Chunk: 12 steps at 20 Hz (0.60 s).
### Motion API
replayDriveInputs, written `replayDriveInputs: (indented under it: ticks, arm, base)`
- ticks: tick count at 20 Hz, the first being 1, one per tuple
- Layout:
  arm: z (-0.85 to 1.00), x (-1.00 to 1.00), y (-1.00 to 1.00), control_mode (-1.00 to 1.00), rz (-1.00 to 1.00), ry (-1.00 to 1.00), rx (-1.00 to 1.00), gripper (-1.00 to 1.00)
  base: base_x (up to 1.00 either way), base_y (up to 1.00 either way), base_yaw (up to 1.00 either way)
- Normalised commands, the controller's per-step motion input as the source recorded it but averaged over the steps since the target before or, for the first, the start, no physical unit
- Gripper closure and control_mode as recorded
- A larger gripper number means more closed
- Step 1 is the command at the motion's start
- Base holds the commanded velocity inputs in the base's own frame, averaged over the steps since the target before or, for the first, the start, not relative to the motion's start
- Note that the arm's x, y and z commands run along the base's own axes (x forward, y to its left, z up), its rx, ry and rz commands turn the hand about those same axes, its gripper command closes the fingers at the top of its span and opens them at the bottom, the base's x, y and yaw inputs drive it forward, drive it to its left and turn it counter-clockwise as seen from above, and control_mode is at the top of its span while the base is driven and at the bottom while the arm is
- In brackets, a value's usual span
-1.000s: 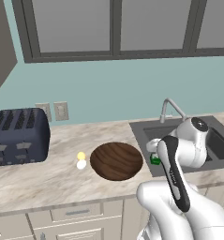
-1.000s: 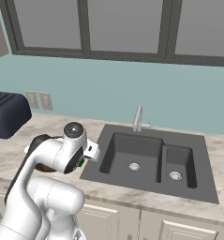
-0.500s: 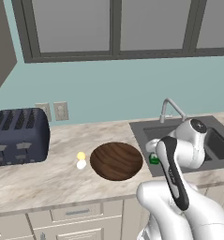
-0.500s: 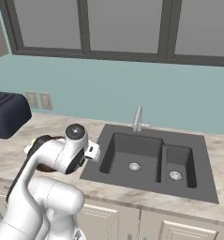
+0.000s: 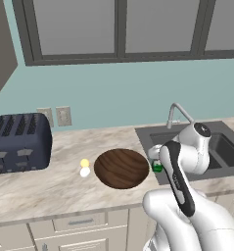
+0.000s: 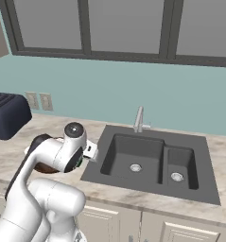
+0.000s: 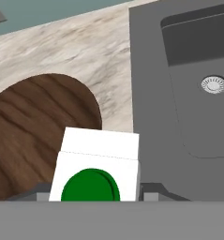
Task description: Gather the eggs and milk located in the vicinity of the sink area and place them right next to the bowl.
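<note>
My gripper [image 7: 97,193] is shut on the milk [image 7: 99,157], a small white carton whose green cap faces the hand camera, with a grey finger on each side. In the left base view the milk [image 5: 157,166] shows as a green spot behind my forearm, between the bowl [image 5: 120,168] and the sink [image 5: 187,139]. The dark brown wooden bowl [image 7: 33,136] lies just left of the carton and the sink basin [image 7: 188,93] to its right. Two eggs, one pale yellow [image 5: 84,163] and one white [image 5: 84,172], rest on the counter against the bowl's left side.
A dark blue toaster [image 5: 20,142] stands at the far left of the counter, beside two wall outlets [image 5: 56,116]. The chrome faucet [image 6: 139,119] rises behind the double sink [image 6: 152,160]. My own arm [image 6: 57,156] covers most of the bowl in the right base view.
The hand has moved a little left, towards the bowl, with the milk in its grip. Eggs and bowl have not moved.
</note>
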Motion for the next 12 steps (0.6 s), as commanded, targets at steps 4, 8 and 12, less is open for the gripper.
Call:
replayDriveInputs:
  ticks: [4, 8, 12]
  arm:
    - [-0.33, 0.03, 0.18, -1.0, 0.0, 0.0, 0.0, 1.0]
    - [-0.45, 0.01, 0.15, -1.0, 0.0, 0.0, 0.0, 1.0]
    - [-0.62, 0.01, 0.11, -1.0, 0.0, -0.02, 0.0, 1.0]
  base:
    - [0.0, 0.0, 0.0]
    - [0.0, 0.0, 0.0]
    - [0.0, 0.0, 0.0]
